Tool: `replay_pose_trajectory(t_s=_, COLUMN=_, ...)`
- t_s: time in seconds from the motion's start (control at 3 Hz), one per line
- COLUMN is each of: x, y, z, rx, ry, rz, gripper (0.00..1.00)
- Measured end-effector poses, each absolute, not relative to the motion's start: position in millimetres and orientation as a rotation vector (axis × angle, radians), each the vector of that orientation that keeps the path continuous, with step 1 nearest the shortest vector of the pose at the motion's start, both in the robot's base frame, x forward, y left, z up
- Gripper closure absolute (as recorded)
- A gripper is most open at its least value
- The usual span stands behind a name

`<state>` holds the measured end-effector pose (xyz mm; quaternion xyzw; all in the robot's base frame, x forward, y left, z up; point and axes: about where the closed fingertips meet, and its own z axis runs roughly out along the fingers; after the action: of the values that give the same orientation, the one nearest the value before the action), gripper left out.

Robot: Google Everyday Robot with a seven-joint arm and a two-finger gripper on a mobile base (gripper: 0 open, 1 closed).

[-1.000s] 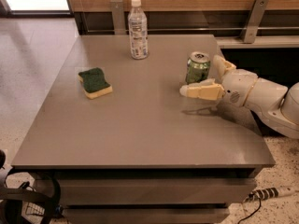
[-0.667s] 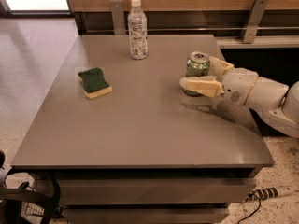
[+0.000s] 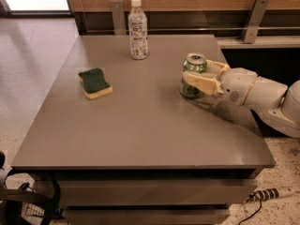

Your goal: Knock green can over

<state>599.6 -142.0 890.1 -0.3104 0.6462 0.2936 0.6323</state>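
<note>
The gripper (image 3: 197,73) sits at the green can (image 3: 194,60) on the table's (image 3: 140,139) right side. The bottle (image 3: 138,29) and sponge (image 3: 95,83) stand well apart to its left, with bare tabletop between.

Robot arm (image 3: 262,95), white with cream-yellow tool

Tool (image 3: 197,74): pale cream-yellow, at the green can (image 3: 196,60) on the right of the surface (image 3: 140,125). Wrist: rounded glossy white shell, with a small patch of dark dots on its side and a thin yellow ring behind it. Forearm: smooth white-grey cylinder, ending in a rounded pale grey joint.
</note>
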Motion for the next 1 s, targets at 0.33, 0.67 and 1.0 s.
replay_pose_trajectory(t_s=0.33, x=600, y=-140, z=891, rx=-0.713, ry=1.477, rz=0.674, gripper=0.99)
replay_pose_trajectory(t_s=0.67, x=600, y=-139, z=894, rx=-0.734, ry=1.494, rz=0.660, gripper=1.00)
replay_pose_trajectory(t_s=1.0, x=602, y=-139, z=908, rx=-0.808, ry=1.555, rz=0.587, gripper=1.00)
